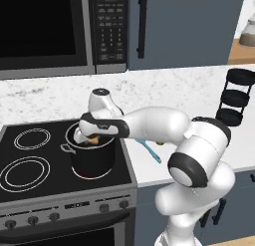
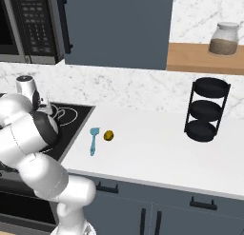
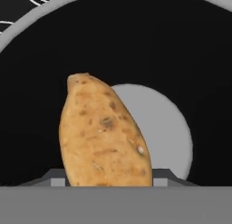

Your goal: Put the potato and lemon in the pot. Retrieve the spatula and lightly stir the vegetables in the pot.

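In the hand view my gripper (image 3: 108, 177) is shut on the potato (image 3: 104, 137), a brown speckled oblong that points down into the dark pot (image 3: 31, 91). From the left base view the gripper (image 1: 92, 139) hangs just inside the pot's (image 1: 92, 160) mouth, on the stove's front right burner, with the potato (image 1: 94, 139) at rim height. The light-blue spatula (image 2: 93, 140) lies on the white counter right of the stove, and the lemon (image 2: 108, 135) rests just beside its blade. The spatula (image 1: 149, 150) partly shows behind my forearm.
The black stove top (image 1: 30, 160) has two free burners left of the pot. A microwave (image 1: 50, 31) hangs above it. A black three-tier rack (image 2: 205, 110) stands at the back of the counter, with a jar (image 2: 224, 39) on the wooden shelf above.
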